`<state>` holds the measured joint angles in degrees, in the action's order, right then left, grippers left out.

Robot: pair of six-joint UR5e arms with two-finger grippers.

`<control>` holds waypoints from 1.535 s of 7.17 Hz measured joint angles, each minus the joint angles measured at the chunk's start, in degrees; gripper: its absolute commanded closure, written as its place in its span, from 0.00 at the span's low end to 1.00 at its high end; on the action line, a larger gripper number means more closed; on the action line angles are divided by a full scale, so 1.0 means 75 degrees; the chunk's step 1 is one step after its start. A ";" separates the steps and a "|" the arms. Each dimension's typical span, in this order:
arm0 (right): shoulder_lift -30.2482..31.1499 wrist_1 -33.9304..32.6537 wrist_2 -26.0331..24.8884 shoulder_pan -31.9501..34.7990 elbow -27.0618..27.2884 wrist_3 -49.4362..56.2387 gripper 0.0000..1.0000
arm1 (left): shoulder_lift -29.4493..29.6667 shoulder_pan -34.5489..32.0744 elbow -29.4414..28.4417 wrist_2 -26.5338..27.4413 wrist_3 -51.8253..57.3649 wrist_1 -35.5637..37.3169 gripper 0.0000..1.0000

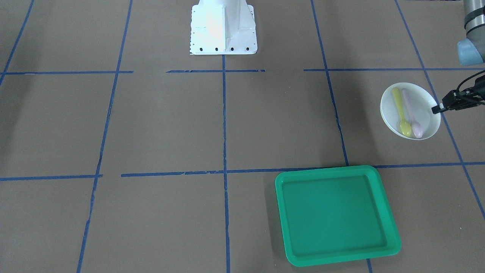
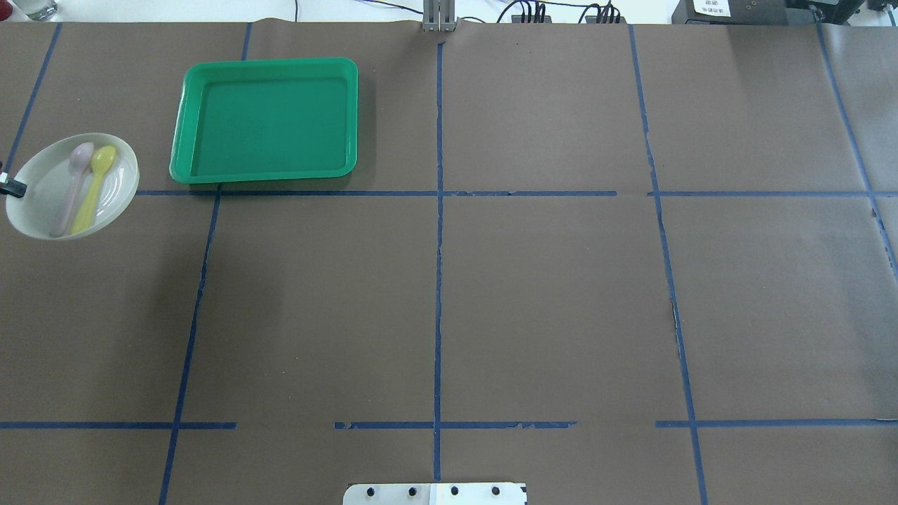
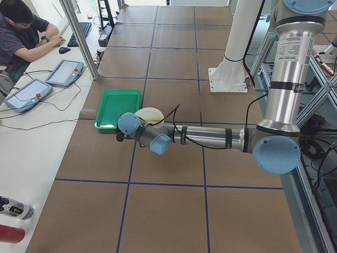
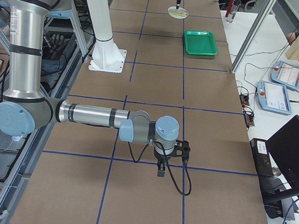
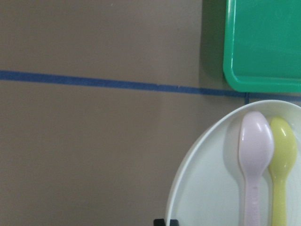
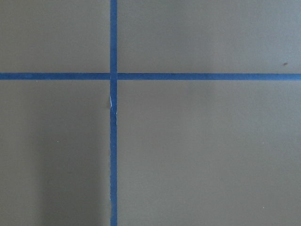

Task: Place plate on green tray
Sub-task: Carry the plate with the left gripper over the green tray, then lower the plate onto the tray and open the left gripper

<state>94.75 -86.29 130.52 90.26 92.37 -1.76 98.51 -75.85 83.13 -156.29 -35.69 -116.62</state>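
Colours logged at table.
The table (image 1: 170, 125) is surfaced in brown, gridded with blue tape lines (image 1: 224, 125). The plate (image 1: 424, 98) is recorded white, the green tray (image 1: 337, 216) uniformly bright green; one yellow spoon (image 1: 401, 112) and one pale lilac spoon (image 1: 412, 113) are noted.

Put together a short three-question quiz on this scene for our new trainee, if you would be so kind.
1. True or false: the plate already lies on the green tray.
2. How many spoons lie in the plate?
3. Fill in the blank: the ___ gripper is at the plate's rim.

Key
1. False: the plate is beside the green tray, apart from it, and the tray holds nothing.
2. Two, side by side: one yellow, one pale pink.
3. Left.
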 measured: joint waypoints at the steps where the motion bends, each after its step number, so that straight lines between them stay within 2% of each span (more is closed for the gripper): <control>1: 0.0000 0.0002 0.0000 0.0000 0.0000 0.0000 0.00 | 0.0638 0.0104 -0.0436 0.0003 -0.0421 0.0013 1.00; 4: 0.0000 0.0004 0.0000 0.0000 0.0000 0.0000 0.00 | 0.1972 0.0513 -0.1561 0.0188 -0.1428 -0.0318 1.00; 8: 0.0000 0.0007 0.0000 0.0000 0.0000 0.0005 0.00 | 0.2568 0.1324 -0.2770 0.2043 -0.4874 -0.3311 1.00; 11: 0.0000 -0.0001 0.0000 0.0000 0.0000 0.0003 0.00 | 0.3187 0.1954 -0.3480 0.2778 -0.6031 -0.3820 1.00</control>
<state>94.75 -86.30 130.52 90.26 92.37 -1.74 122.42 -61.19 57.02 -135.45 -80.92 -145.27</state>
